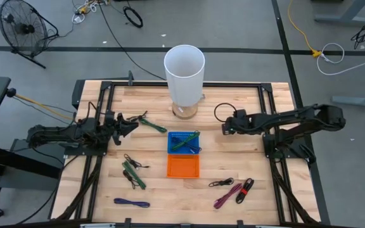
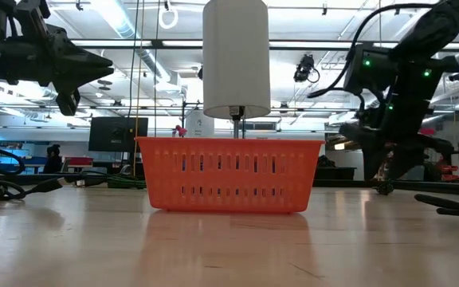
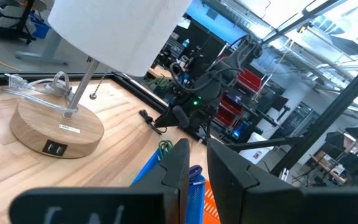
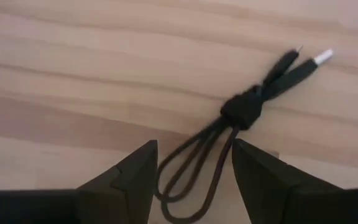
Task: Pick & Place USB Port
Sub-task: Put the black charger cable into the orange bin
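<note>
Fingers (image 4: 129, 180) of the right gripper (image 4: 194, 180) spread over a coiled black USB cable (image 4: 244, 109) at frame centre; left gripper (image 3: 194, 180) nearly closed, empty; risk: closing pinches one loop only, cable slipping or dragging.

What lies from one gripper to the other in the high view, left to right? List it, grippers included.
left gripper → green cable → blue basket → right gripper. The lamp is left out: it stands level with the blue basket in this order.
</note>
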Action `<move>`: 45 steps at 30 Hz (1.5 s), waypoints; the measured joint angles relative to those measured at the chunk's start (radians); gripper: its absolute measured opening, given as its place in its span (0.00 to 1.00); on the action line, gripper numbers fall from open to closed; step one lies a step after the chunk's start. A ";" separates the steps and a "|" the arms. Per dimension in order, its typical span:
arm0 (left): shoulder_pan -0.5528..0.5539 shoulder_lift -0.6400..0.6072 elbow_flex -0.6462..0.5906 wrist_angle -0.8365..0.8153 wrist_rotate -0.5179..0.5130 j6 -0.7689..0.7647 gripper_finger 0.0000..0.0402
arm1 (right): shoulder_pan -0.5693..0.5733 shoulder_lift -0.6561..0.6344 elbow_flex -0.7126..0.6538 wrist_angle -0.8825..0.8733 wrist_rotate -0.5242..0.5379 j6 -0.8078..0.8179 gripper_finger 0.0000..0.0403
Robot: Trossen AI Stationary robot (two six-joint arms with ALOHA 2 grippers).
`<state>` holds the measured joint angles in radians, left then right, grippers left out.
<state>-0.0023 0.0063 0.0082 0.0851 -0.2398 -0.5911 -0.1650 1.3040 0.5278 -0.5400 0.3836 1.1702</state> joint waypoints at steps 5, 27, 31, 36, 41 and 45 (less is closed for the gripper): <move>0.000 0.000 0.000 0.000 0.000 0.000 0.15 | -0.002 0.038 0.000 -0.006 -0.007 0.000 0.52; 0.000 0.000 0.000 0.009 -0.125 0.001 0.15 | -0.045 0.068 0.001 0.069 -0.123 -0.237 0.01; 0.000 0.000 0.000 0.009 -0.132 0.001 0.15 | -0.054 0.021 -0.002 0.057 -0.199 -0.315 0.01; 0.000 0.000 0.000 0.023 -0.094 0.000 0.15 | -0.056 -0.082 0.000 0.060 -0.275 -0.392 0.00; 0.000 0.000 0.000 0.024 -0.022 -0.008 0.15 | -0.033 -0.204 0.038 0.098 -0.393 -0.459 0.00; 0.000 0.000 0.000 0.053 0.024 -0.031 0.15 | 0.041 -0.272 0.085 0.227 -0.442 -0.490 0.00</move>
<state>-0.0025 0.0067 0.0082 0.1384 -0.2153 -0.6218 -0.1243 1.0317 0.6126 -0.3128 -0.0581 0.6806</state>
